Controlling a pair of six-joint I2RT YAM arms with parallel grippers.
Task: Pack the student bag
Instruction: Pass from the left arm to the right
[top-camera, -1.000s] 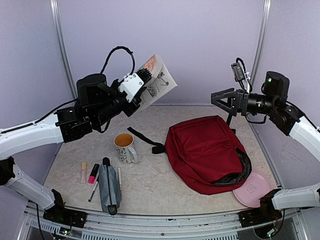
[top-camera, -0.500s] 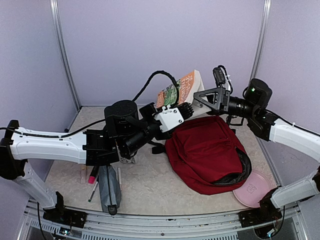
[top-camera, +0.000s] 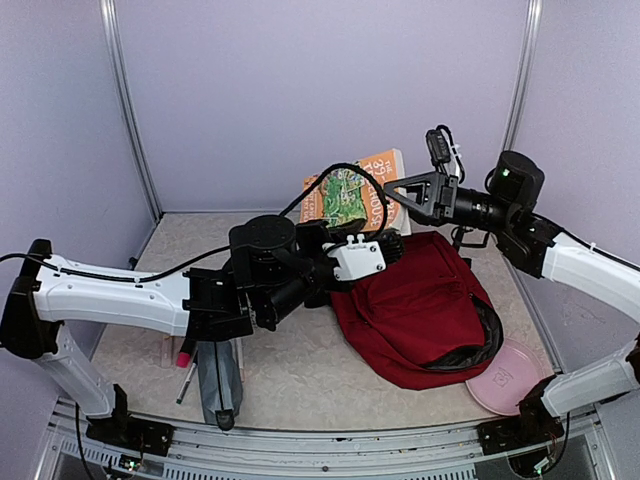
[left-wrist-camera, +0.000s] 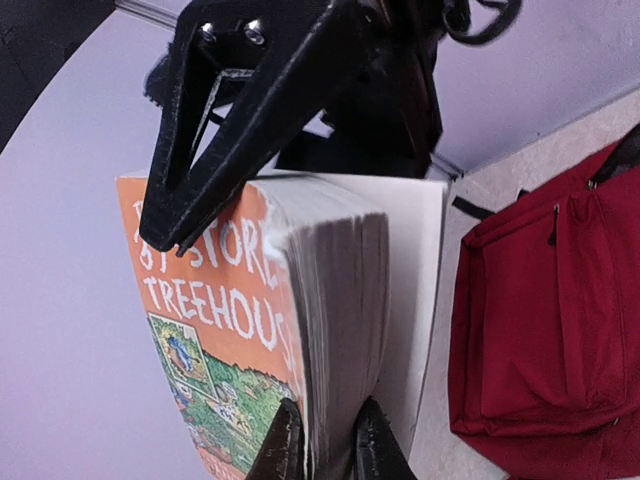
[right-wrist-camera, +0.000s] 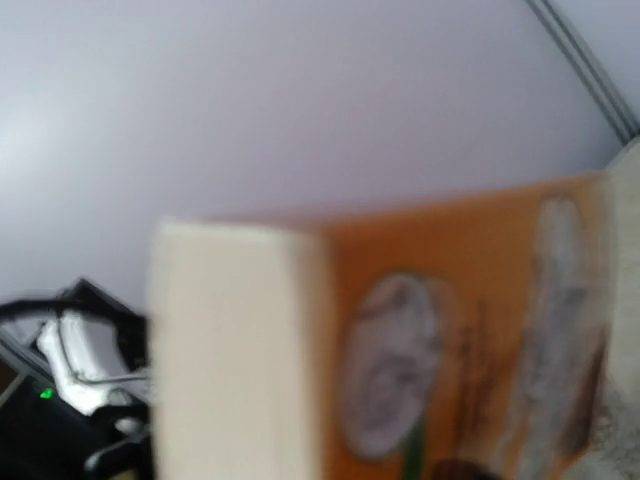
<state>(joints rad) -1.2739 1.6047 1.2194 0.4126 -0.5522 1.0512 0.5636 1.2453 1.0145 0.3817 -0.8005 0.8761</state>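
Note:
The student bag (top-camera: 420, 300), dark red, lies flat right of centre; its front pocket shows in the left wrist view (left-wrist-camera: 540, 330). Over its far left corner an orange paperback book (top-camera: 350, 195) stands upright in the air. My left gripper (top-camera: 388, 243) is shut on the book's lower edge, one finger on each cover (left-wrist-camera: 325, 440). My right gripper (top-camera: 402, 195) straddles the book's top corner; one of its black fingers (left-wrist-camera: 175, 225) lies along the front cover (left-wrist-camera: 220, 310). The right wrist view is blurred and its lower part mostly filled by the book (right-wrist-camera: 450, 350).
A pink plate (top-camera: 505, 378) sits by the bag's near right corner. A grey zip pouch (top-camera: 218, 370), a pink marker (top-camera: 184, 357) and a pen (top-camera: 186, 385) lie at the near left, partly under my left arm. The back wall stands close behind the book.
My left arm has swung the book from the far left to above the bag's far edge. My right gripper has come in to the book's top and its jaws have narrowed.

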